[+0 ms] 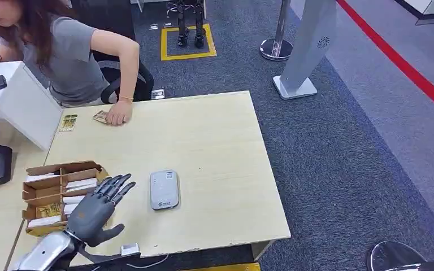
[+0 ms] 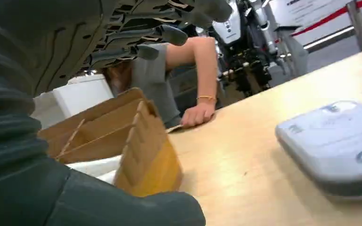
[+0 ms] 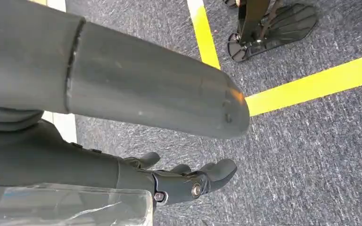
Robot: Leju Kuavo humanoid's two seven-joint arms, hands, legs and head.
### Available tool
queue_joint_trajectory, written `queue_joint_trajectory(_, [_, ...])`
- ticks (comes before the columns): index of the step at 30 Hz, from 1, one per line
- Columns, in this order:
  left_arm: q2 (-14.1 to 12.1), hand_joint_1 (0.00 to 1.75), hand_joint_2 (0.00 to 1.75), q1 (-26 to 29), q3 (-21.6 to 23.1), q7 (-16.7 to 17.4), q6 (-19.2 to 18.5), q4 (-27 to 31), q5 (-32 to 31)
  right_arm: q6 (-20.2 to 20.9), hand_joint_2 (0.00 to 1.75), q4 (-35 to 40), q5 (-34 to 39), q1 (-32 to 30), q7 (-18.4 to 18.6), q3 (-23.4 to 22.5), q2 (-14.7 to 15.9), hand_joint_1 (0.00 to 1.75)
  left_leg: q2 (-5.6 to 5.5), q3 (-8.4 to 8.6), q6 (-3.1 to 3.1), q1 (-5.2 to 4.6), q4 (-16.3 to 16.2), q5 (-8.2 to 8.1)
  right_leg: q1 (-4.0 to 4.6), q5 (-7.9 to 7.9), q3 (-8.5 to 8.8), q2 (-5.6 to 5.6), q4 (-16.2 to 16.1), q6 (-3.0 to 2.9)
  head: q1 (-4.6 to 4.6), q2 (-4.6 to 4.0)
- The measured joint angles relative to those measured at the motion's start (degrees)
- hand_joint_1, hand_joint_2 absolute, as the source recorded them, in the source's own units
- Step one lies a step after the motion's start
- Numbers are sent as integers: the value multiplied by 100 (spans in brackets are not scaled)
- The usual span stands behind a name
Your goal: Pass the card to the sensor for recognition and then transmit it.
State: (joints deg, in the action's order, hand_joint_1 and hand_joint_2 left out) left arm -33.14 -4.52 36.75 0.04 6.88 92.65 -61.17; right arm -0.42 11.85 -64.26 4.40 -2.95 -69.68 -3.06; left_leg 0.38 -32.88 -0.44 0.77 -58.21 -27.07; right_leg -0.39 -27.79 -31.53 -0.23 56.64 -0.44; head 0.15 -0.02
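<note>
Left hand (image 1: 97, 208), at the near-left edge of the pale wooden surface (image 1: 215, 158): fingers apart and outstretched, nothing held, raised above the right side of the cardboard organiser (image 1: 48, 195). Same left hand in the left wrist view as grey ribbed cover, thick thumb and dark fingers (image 2: 169, 34) spread overhead. Right hand (image 3: 188, 181), seen from the right wrist camera, hanging over dark carpet crossed by yellow floor tape (image 3: 311, 84): thumb extended, fingers loosely curled, nothing visibly in the grasp; the hand is open.

Cardboard organiser, open-topped and divided into compartments, stocked with white slips and one patterned item. Grey rounded sensor (image 1: 164, 189), flat on the surface just right of the left hand, not touched. White connector with cable (image 1: 130, 249) at the near edge.

Farther back, card (image 1: 100, 117) lying flat at the far-left edge of the surface, under the fingertips of a person's hand (image 1: 118, 114). Second patterned card (image 1: 68, 122) just left of it, near a white box (image 1: 25, 104). Seated person in grey top (image 1: 70, 53) behind that edge. Beyond, carpet with yellow square marking (image 1: 187, 42), white pillar stand (image 1: 308, 48), stanchion base (image 1: 276, 49) and red line (image 1: 401, 62).
</note>
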Motion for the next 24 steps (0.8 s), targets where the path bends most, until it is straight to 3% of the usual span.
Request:
queue_joint_trajectory(12, [157, 0, 175, 1237, -695, 986, 772, 234, -1100, -15, 0, 0, -109, -16, 59, 0, -2, 0, -2, 0, 0, 0, 1, 0, 0, 0, 2, -2, -1, 1, 0, 0])
queue_joint_trajectory(20, [243, 0, 175, 1616, -1026, 1358, 978, 363, -1367, -15, 0, 0, -173, -17, 50, 0, -2, 0, -2, 1, 0, 0, 1, 1, 0, 0, 3, -3, 0, 0, 2, -2])
queue_joint_trajectory(24, [262, 0, 175, 1706, -1161, 1388, 997, 389, -1389, -15, 0, 0, -177, -15, 48, 0, -2, 0, -4, 1, 0, 0, 1, 1, 0, 0, 4, -6, 0, 0, 0, 0])
